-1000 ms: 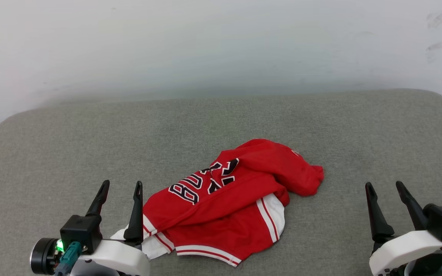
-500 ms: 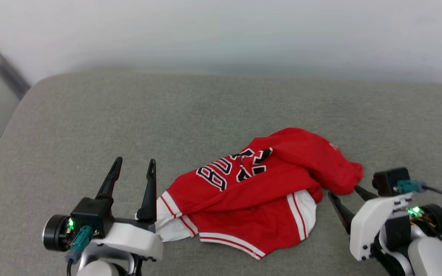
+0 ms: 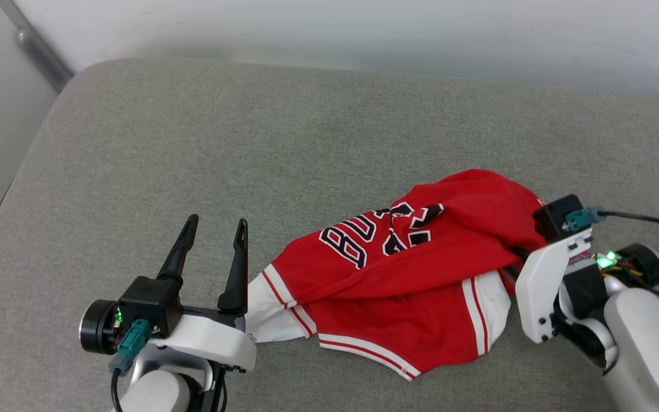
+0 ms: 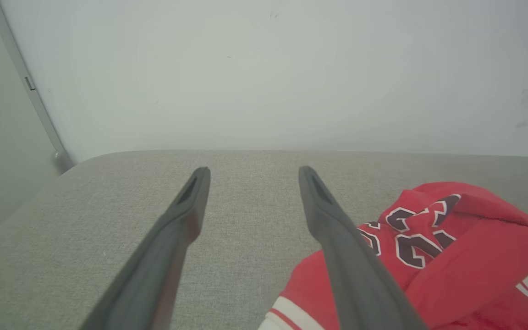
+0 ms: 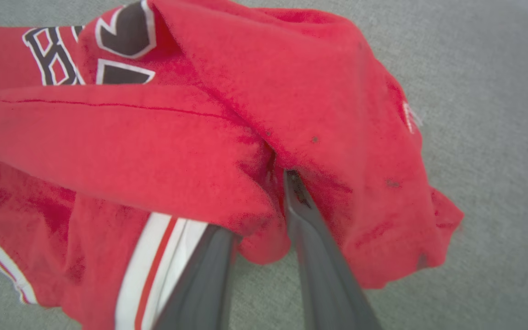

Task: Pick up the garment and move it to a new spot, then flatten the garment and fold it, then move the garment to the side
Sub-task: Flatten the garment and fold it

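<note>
Where they hung clear before, right fingers point(image 5: 323, 266) seemingly pinch the garment point(image 3: 409, 280).

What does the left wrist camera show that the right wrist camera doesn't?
Left wrist view: a pale wall, a grey rail at its corner, and the left jaws spread wide over bare cushion. Right wrist view: the right jaws buried in folds of the red jersey, beside its white, red-striped trim. Both: the jersey's black numbers and the grey cushion.

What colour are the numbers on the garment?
The garment has black numbers, outlined white; head view best.
</note>
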Available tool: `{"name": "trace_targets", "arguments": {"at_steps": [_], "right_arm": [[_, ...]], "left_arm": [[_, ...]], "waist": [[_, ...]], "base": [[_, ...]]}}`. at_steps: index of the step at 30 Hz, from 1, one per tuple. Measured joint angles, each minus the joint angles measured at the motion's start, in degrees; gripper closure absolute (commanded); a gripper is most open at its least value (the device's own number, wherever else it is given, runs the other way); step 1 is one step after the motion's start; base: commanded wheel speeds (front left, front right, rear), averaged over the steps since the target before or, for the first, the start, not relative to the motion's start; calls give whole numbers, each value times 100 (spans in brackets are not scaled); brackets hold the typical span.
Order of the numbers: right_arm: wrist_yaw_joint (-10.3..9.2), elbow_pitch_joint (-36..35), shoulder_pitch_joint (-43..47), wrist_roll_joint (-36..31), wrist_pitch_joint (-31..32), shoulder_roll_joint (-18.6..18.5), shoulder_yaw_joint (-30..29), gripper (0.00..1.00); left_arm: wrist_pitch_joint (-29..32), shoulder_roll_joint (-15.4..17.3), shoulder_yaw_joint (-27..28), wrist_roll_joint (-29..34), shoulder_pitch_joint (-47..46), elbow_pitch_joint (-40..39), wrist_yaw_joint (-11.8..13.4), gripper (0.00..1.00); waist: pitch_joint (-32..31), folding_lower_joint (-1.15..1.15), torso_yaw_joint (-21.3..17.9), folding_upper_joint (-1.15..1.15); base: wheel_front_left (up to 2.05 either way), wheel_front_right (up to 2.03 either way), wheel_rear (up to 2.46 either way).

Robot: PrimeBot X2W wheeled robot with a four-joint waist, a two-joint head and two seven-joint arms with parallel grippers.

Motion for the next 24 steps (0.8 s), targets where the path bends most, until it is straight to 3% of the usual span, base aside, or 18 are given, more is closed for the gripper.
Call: {"name": "trace_targets", "arguments": {"at_steps": [7, 14, 17, 20, 24], "right_arm": [[0, -36, -633, 22, -110, -275, 200, 100], [0, 198, -2008, -31, -193, -470, 726, 100], [0, 394, -2417, 4, -225, -465, 937, 100], [0, 778, -3130, 93, -577, -285, 1488, 100], [0, 1294, -3448, 308, -984, -10, 2202, 100]], "left_arm": [[-8, -162, 63, 104, 8, 75, -156, 0], [-10, -443, 23, 234, -160, 164, -412, 0], [-10, -535, 20, 264, -211, 213, -494, 0], [-12, -701, 76, 354, -297, 309, -623, 0], [-15, -815, 130, 453, -352, 409, -758, 0]], "waist": [[-51, 0, 101, 0], [125, 0, 359, 0], [221, 0, 459, 0], [461, 0, 626, 0], [693, 0, 727, 0]], "base": [[0, 0, 0], [0, 0, 0], [0, 0, 0], [0, 0, 0], [0, 0, 0]]}}
